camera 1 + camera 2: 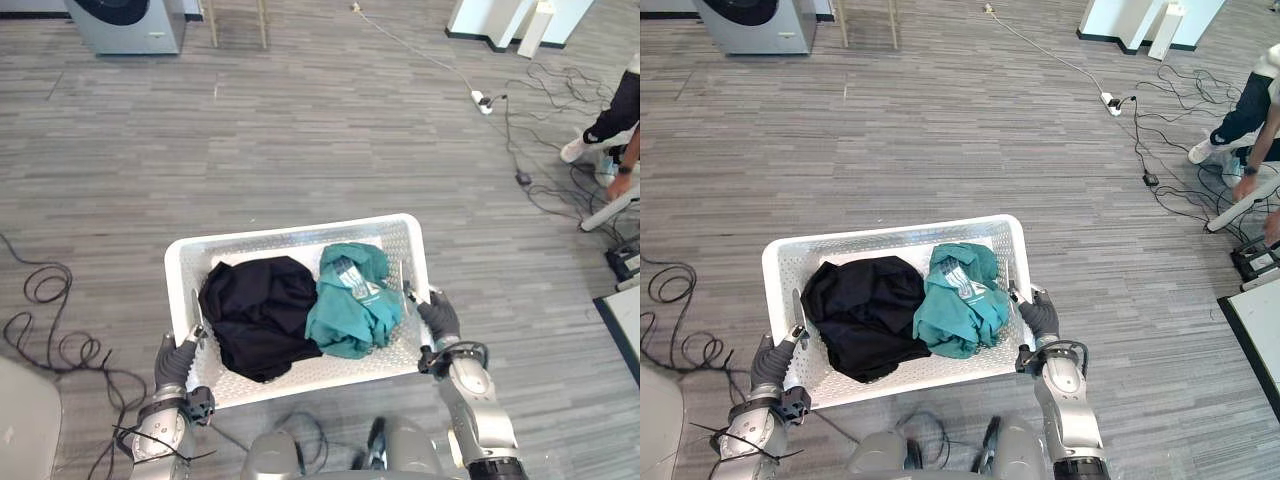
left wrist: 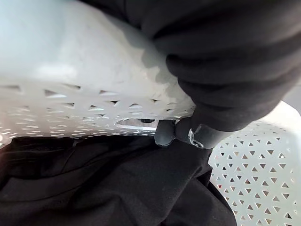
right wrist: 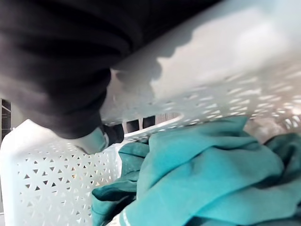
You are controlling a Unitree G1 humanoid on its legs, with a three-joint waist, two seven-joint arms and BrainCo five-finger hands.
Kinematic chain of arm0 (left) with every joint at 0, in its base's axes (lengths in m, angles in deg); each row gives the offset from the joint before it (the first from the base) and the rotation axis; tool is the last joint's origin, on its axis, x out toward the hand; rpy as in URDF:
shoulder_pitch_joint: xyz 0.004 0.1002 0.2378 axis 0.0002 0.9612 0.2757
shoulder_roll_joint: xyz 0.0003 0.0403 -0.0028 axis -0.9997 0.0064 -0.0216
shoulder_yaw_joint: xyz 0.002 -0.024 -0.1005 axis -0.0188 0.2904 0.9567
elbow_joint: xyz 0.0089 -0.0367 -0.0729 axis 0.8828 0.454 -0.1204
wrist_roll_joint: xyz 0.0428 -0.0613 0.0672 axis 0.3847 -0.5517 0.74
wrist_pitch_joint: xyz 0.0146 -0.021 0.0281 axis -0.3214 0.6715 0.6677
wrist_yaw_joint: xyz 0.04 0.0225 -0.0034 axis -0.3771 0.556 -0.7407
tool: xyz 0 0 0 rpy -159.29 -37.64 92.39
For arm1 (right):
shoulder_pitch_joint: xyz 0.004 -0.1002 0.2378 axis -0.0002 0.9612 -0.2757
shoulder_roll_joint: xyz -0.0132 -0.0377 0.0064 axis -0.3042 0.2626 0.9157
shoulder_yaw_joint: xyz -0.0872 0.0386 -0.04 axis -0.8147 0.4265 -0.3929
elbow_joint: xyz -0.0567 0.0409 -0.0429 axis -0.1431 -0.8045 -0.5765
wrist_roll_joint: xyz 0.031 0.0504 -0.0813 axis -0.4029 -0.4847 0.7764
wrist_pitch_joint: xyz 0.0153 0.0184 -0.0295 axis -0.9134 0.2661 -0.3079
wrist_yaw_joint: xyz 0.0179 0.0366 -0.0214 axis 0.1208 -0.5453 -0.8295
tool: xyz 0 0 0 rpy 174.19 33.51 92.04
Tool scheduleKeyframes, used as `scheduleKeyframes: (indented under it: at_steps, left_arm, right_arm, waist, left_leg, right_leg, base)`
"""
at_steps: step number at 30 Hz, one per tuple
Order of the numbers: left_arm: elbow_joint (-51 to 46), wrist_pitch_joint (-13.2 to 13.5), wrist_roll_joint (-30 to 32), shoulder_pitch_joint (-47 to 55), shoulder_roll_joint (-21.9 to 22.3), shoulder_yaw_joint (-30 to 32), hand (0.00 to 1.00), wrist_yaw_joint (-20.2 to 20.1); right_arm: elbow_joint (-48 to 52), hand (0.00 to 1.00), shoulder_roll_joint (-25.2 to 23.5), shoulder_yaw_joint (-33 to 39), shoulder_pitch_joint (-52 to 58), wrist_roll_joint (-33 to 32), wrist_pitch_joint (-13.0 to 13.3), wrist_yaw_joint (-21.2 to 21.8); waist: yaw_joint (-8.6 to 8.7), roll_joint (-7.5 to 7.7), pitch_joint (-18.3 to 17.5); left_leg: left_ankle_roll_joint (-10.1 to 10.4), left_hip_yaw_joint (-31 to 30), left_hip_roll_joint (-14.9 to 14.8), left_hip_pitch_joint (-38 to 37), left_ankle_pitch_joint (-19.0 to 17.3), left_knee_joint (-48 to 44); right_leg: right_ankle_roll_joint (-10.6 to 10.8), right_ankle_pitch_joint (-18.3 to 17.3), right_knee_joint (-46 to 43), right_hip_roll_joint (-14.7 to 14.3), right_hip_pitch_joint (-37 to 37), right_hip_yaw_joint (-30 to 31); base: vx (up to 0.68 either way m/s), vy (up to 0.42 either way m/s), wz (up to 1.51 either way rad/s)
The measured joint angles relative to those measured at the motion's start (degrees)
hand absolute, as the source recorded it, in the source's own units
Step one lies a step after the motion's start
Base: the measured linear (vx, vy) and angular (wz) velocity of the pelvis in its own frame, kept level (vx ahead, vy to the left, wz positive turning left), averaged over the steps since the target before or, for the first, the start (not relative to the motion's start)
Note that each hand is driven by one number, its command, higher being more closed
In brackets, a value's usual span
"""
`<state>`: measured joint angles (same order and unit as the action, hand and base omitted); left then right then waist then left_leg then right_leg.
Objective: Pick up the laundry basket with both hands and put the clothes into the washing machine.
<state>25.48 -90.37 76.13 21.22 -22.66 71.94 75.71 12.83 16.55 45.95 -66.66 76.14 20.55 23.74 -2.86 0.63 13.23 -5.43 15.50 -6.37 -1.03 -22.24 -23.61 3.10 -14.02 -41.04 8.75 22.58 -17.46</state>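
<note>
As the fingers [image 2: 164, 134] of the left hand [image 1: 178, 360] curl over the rim at the slot in the left end wall of the basket [image 1: 300, 228], and those of the right hand [image 1: 438, 315] hook the same way at the right end, both hands are clenched on the basket, one at each short end. Its long axis runs left to right between them, close in front of the robot. It seems to be carried rather than resting on the floor [image 1: 300, 120], though the views do not settle that. Inside, a black garment [image 1: 258, 315] lies in the left half, just beside the left hand's fingers. A teal garment [image 1: 350, 300] fills the right half, touching the black one and bunched against the right end wall. Further out, the washer [image 1: 125, 25] stands at the far left, well apart from the basket across bare floor. So the target lies ahead and to the left of the fingers, nearer the left hand than the right. The coming move probably calls for a walk forward with a turn to the left, basket held level. Cables [image 1: 545, 120] and a person [image 1: 615, 115] are at the far right, away from that path.
</note>
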Motion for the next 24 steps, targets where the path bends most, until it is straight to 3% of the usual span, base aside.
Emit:
scheduleKeyframes:
  at_steps: [1,2,3,4,5,6,7,8,9,10,11,13,15,16,18,20,21,22,23,24]
  left_arm:
    - [0.10,-0.03,0.16,-0.84,0.11,-0.30,1.00,-0.14]
    - [0.45,-0.07,0.38,-1.66,0.13,-0.50,1.00,-0.21]
    - [0.97,-0.10,0.67,-2.45,0.18,-0.53,1.00,-0.24]
    - [1.29,-0.13,1.05,-2.75,0.41,-0.58,1.00,-0.23]
    - [1.29,-0.10,1.57,-2.49,0.69,-0.57,1.00,-0.22]
    - [1.65,-0.15,2.84,-2.42,2.00,-0.65,1.00,-0.25]
    - [1.71,-0.18,3.49,-2.43,2.48,-0.88,1.00,-0.25]
    - [2.21,-0.11,3.89,-2.48,3.91,-1.11,1.00,-0.25]
    - [2.40,-0.07,3.86,-2.46,4.67,-0.77,1.00,-0.24]
    - [2.57,-0.08,3.86,-2.39,4.73,-0.59,1.00,-0.24]
    - [2.80,-0.10,3.87,-2.04,4.86,-0.58,1.00,-0.29]
    - [2.73,0.06,3.85,-2.15,4.96,-0.59,1.00,-0.30]
    - [2.23,0.78,3.74,-2.13,5.05,-0.48,1.00,-0.31]
    - [0.65,1.60,3.11,-2.10,5.44,0.44,1.00,-0.31]
    - [-0.18,1.92,2.69,-2.29,5.83,0.89,1.00,-0.31]
    - [-1.39,1.99,2.22,-2.52,6.56,1.31,1.00,-0.31]
    - [-2.51,2.03,2.23,-1.66,7.07,1.34,1.00,-0.30]
    - [-2.58,2.05,2.23,-1.45,7.15,1.43,1.00,-0.29]
    - [-2.61,1.94,2.24,-1.22,6.56,2.17,1.00,-0.29]
    - [-2.63,1.46,2.28,-1.37,7.07,2.59,1.00,-0.28]
  right_arm:
    - [0.34,1.00,-0.01,0.63,0.06,-0.09,0.15,-0.01]
    - [0.38,1.00,-0.01,1.10,0.14,-0.36,0.48,-0.01]
    - [1.23,1.00,-0.03,1.21,0.83,-0.45,0.70,-0.01]
    - [2.09,1.00,0.06,1.23,1.54,-0.45,0.74,-0.01]
    - [3.59,1.00,-0.19,1.21,3.41,-0.45,0.74,-0.01]
    - [4.41,1.00,-0.24,1.44,4.74,-0.38,0.80,-0.03]
    - [4.44,1.00,-0.08,1.73,4.99,-0.38,0.79,-0.03]
    - [4.68,1.00,0.95,2.06,4.72,-0.38,0.76,0.04]
    - [5.57,1.00,1.59,1.82,4.70,-0.37,0.55,0.05]
    - [5.76,1.00,1.69,1.71,4.81,-0.37,0.41,0.03]
    - [5.97,1.00,1.81,1.75,4.95,-0.37,0.39,-0.12]
    - [6.50,1.00,1.90,1.76,4.92,-0.35,0.41,-0.35]
    - [7.75,1.00,1.99,1.64,4.82,-0.35,0.45,-0.36]
    - [8.49,1.00,2.12,1.22,3.34,-0.38,0.80,-0.30]
    - [8.49,1.00,2.37,1.18,1.97,-0.40,0.95,-0.18]
    - [8.45,1.00,3.10,1.02,0.48,-0.41,1.10,0.01]
    - [8.26,1.00,3.18,0.88,0.47,-0.45,1.71,0.04]
    - [7.98,1.00,2.88,0.64,0.63,-0.45,1.87,0.02]
    - [7.47,1.00,2.43,-0.02,0.63,-0.45,1.89,0.00]
    - [7.14,1.00,2.37,-0.03,0.11,-0.41,1.94,0.01]
  waist:
    - [0.70,-0.17,0.06]
    - [1.08,-0.24,0.05]
    - [1.99,0.11,-0.13]
    - [2.21,0.11,-0.14]
    - [2.02,-0.27,-0.58]
    - [2.36,-2.16,-1.82]
    - [2.46,-3.25,-2.35]
    - [1.94,-6.31,-2.79]
    - [1.19,-7.73,-2.90]
    - [0.67,-7.86,-2.93]
    - [-0.19,-7.91,-2.88]
    - [-0.75,-6.60,-2.04]
    - [-1.19,-5.53,-1.52]
    - [-1.29,-4.64,-0.97]
    - [-1.46,-4.20,-0.60]
    - [-2.47,-3.66,-0.17]
    - [-3.37,-3.78,-0.08]
    - [-4.34,-3.56,-0.05]
    - [-4.20,-0.81,-0.42]
    - [-4.21,-0.61,-0.32]
  left_leg:
    - [0.96,-0.75,-0.07,-1.18,-0.53,0.58]
    - [1.71,-1.47,-0.02,-3.03,-0.93,1.89]
    - [3.72,-2.82,0.55,-6.11,-1.47,4.00]
    - [5.22,-3.51,0.50,-8.15,-2.05,4.86]
    - [7.98,-4.79,-0.42,-12.12,-3.49,5.24]
    - [9.72,-7.04,-2.82,-13.25,-4.30,1.53]
    - [10.84,-7.89,-4.43,-12.52,-3.62,-2.12]
    - [12.05,-8.40,-8.86,-8.77,0.65,-13.15]
    - [9.53,-7.53,-12.88,-3.68,12.24,-24.90]
    - [8.69,-6.31,-15.03,-1.48,21.27,-29.18]
    - [6.14,-3.76,-20.57,3.13,20.77,-40.51]
    - [2.48,0.48,-23.56,8.28,15.36,-49.62]
    - [3.09,3.10,-21.47,12.17,11.23,-47.16]
    - [4.99,3.59,-17.27,17.69,7.72,-38.86]
    - [5.92,3.84,-14.84,21.88,7.19,-31.01]
    - [9.52,3.86,-10.96,27.67,9.77,-12.69]
    - [10.69,3.33,-10.04,28.74,14.97,-3.98]
    - [10.26,3.22,-8.94,28.56,18.60,-4.21]
    - [5.49,2.60,-6.21,29.51,17.29,-7.73]
    - [0.45,1.71,-5.85,30.93,13.51,-12.60]
  right_leg:
    - [-1.43,2.41,8.39,-0.17,2.06,-0.27]
    - [-0.75,6.56,19.26,-0.44,2.82,-0.16]
    - [2.22,10.57,29.18,-0.33,3.20,0.49]
    - [2.97,11.73,30.59,-0.26,3.58,0.97]
    - [1.74,12.87,31.10,-1.94,3.37,2.96]
    - [-2.25,20.45,26.25,-4.24,3.41,5.81]
    - [-2.88,21.34,23.23,-5.20,3.77,5.81]
    - [-4.04,17.40,18.13,-7.63,3.48,3.87]
    - [-5.63,14.39,16.17,-9.16,1.88,3.11]
    - [-6.45,13.76,16.62,-10.09,0.30,3.11]
    - [-6.81,13.50,19.90,-11.76,-4.69,3.01]
    - [-7.03,13.35,25.93,-12.38,-13.17,3.86]
    - [-7.62,12.75,30.00,-11.35,-19.90,4.64]
    - [-5.55,9.81,32.30,-9.61,-24.28,5.17]
    - [-4.45,7.36,33.70,-8.73,-26.59,4.96]
    - [-1.42,3.60,36.68,-6.57,-31.15,3.08]
    - [0.66,2.08,38.70,-6.06,-34.26,2.78]
    - [1.48,1.34,39.54,-5.41,-35.83,2.77]
    - [2.37,0.38,38.74,-3.35,-37.32,1.74]
    - [3.21,0.44,32.68,-2.20,-35.95,0.50]
  base:
    - [0.54,-0.051,0.48]
    - [0.70,-0.089,0.57]
    - [0.63,-0.107,0.57]
    - [0.68,-0.157,0.55]
    - [0.76,-0.215,0.59]
    - [0.79,-0.217,0.54]
    - [0.82,-0.231,0.36]
    - [0.79,-0.205,-0.07]
    - [0.90,-0.240,-0.25]
    - [0.75,-0.184,-0.30]
    - [0.72,-0.172,-0.20]
    - [0.68,-0.120,-0.13]
    - [0.76,-0.010,-0.04]
    - [0.60,0.099,0.04]
    - [0.52,0.156,0.10]
    - [0.57,0.264,0.11]
    - [0.46,0.240,0.03]
    - [0.75,0.362,0.21]
    - [0.70,0.303,0.49]
    - [0.86,0.381,0.55]
